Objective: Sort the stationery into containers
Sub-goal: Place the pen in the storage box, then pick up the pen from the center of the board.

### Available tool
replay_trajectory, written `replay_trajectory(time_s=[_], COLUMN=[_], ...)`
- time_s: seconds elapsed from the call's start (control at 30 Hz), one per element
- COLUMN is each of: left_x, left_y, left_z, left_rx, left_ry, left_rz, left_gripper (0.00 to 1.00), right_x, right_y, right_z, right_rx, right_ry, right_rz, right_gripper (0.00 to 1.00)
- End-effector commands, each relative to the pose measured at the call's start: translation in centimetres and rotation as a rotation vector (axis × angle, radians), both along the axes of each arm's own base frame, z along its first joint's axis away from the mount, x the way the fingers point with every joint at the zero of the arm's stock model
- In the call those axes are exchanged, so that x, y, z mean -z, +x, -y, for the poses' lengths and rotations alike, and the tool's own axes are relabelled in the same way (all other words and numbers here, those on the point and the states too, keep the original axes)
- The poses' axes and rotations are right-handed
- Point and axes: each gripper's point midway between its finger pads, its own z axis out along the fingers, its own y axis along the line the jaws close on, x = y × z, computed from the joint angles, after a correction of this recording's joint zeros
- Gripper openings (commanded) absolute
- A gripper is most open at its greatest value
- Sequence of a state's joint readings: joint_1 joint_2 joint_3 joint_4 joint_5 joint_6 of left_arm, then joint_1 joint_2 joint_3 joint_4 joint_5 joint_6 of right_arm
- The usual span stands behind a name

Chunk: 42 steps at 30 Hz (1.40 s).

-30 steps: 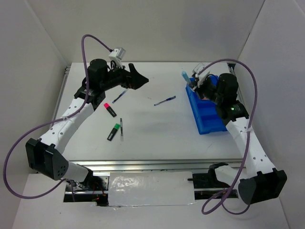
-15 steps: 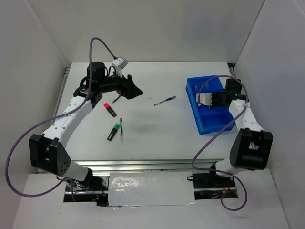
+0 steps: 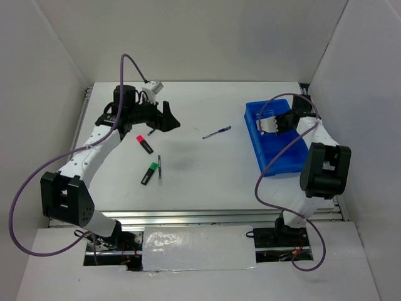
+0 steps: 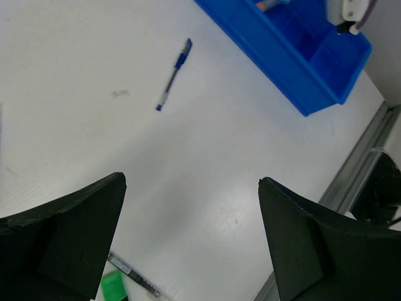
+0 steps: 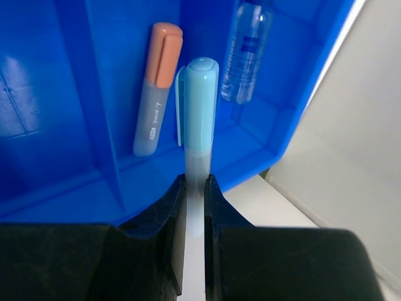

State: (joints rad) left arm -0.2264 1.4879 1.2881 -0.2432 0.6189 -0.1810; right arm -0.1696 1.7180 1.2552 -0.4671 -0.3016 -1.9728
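Observation:
My right gripper [image 5: 195, 188] is shut on a light-blue marker [image 5: 198, 113] and holds it over the far end of the blue tray [image 5: 81, 75]. A grey highlighter with an orange cap [image 5: 156, 88] and a clear bottle [image 5: 247, 50] lie in the tray's compartments. In the top view the right gripper [image 3: 270, 125] is above the tray [image 3: 279, 157]. My left gripper [image 3: 166, 119] is open and empty above the table. On the table lie a pink-cap highlighter [image 3: 145, 144], a green-cap highlighter [image 3: 150, 174], a slim grey pen [image 3: 160, 169] and a blue pen [image 3: 217, 132].
A second blue pen [image 3: 152, 132] lies partly under my left gripper. The left wrist view shows the blue pen [image 4: 174, 74], the tray [image 4: 282, 56], the green cap [image 4: 113, 285] and the table's metal rail [image 4: 363, 157]. White walls enclose the table.
My right arm has folded back and turned, carrying the light-blue marker from the tray's far-left corner to over its far compartments. My left gripper has drawn back slightly to the left.

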Motion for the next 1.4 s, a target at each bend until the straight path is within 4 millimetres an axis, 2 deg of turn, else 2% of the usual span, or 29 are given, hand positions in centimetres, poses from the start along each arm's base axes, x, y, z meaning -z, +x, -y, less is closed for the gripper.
replay_trajectory(time_s=[0.0, 0.2, 0.23, 0.27, 0.3, 0.4, 0.53, 0.6, 0.63, 0.67, 0.7, 0.77, 0.8, 0.87, 0.9, 0.93, 1.0, 1.07, 1.1, 1.17, 1.27, 1.37], left_x=[0.0, 1.0, 2.0, 2.1, 3.2, 4.5, 5.6, 6.4, 7.2, 7.8, 9.1, 10.5, 11.7, 12.4, 13.2, 13.0, 13.7, 14.0, 15.1, 16.0, 17.9, 19.2], left_y=[1.2, 1.9, 2.7, 3.0, 3.2, 3.4, 3.5, 3.3, 3.2, 3.1, 2.7, 2.5, 2.5, 3.0, 3.3, 3.9, 4.5, 4.8, 4.8, 4.6, 4.5, 4.8], left_z=[-2.6, -5.5, -7.2, -7.8, -8.6, -11.2, -14.2, -15.4, -15.6, -16.1, -16.0, -16.2, -16.4, -16.5, -16.8, -17.1, -17.9, -18.3, -18.0, -18.1, -17.7, -17.2], left_rx=[-0.089, -0.218, -0.348, -0.401, -0.422, -0.546, -0.733, -0.823, -0.846, -0.886, -0.902, -0.919, -0.922, -0.922, -0.904, -0.914, -0.958, -0.980, -0.989, -1.007, -1.005, -0.999], left_ry=[0.048, 0.107, 0.146, 0.167, 0.202, 0.244, 0.288, 0.312, 0.328, 0.354, 0.375, 0.400, 0.423, 0.451, 0.497, 0.516, 0.547, 0.539, 0.521, 0.485, 0.464, 0.463], left_rz=[0.042, 0.013, -0.031, -0.051, -0.082, -0.142, -0.166, -0.195, -0.217, -0.235, -0.282, -0.321, -0.346, -0.346, -0.341, -0.326, -0.341, -0.380, -0.429, -0.495, -0.547, -0.580], left_gripper=[0.99, 0.99, 0.99, 0.99, 0.99, 0.99, 0.99, 0.98, 0.97, 0.97, 0.96, 0.95, 0.94, 0.85, 0.81, 0.73, 0.69, 0.68, 0.69, 0.69, 0.69, 0.68], right_x=[-1.2, 0.4, 1.1, 1.3, 1.8, 2.3, 1.9, 1.0, -0.4, -0.9, -2.7, -4.6, -6.7, -8.4, -10.2, -11.0, -12.6, -13.1, -13.5, -14.7, -14.8, -16.0], right_y=[1.7, 1.5, 1.3, 1.3, 1.3, 1.4, 1.4, 1.6, 1.8, 1.8, 2.1, 2.2, 2.2, 1.5, 1.0, 0.5, -1.1, -2.3, -3.3, -4.3, -5.2, -6.2], right_z=[-0.6, -1.4, -1.3, -1.2, -1.2, -0.8, -0.7, -1.1, -1.2, -1.3, -1.7, -2.2, -2.9, -3.4, -3.5, -3.8, -4.4, -4.9, -5.2, -5.7, -6.3, -7.0], right_rx=[-0.058, -0.062, -0.056, -0.047, -0.031, 0.008, 0.047, 0.076, 0.091, 0.135, 0.150, 0.228, 0.225, 0.291, 0.298, 0.304, 0.338, 0.350, 0.347, 0.359, 0.393, 0.408], right_ry=[-0.057, -0.064, -0.067, -0.078, -0.071, -0.076, -0.055, 0.000, 0.027, 0.076, 0.119, 0.245, 0.303, 0.430, 0.471, 0.518, 0.606, 0.677, 0.697, 0.763, 0.839, 0.908], right_rz=[0.054, 0.020, 0.004, 0.002, -0.001, -0.007, -0.003, 0.019, 0.047, 0.051, 0.087, 0.114, 0.147, 0.144, 0.170, 0.170, 0.170, 0.150, 0.155, 0.164, 0.125, 0.105], right_gripper=[0.09, 0.11, 0.15, 0.18, 0.25, 0.39, 0.44, 0.44, 0.44, 0.43, 0.42, 0.41, 0.41, 0.41, 0.41, 0.41, 0.41, 0.41, 0.41, 0.41, 0.41, 0.41])
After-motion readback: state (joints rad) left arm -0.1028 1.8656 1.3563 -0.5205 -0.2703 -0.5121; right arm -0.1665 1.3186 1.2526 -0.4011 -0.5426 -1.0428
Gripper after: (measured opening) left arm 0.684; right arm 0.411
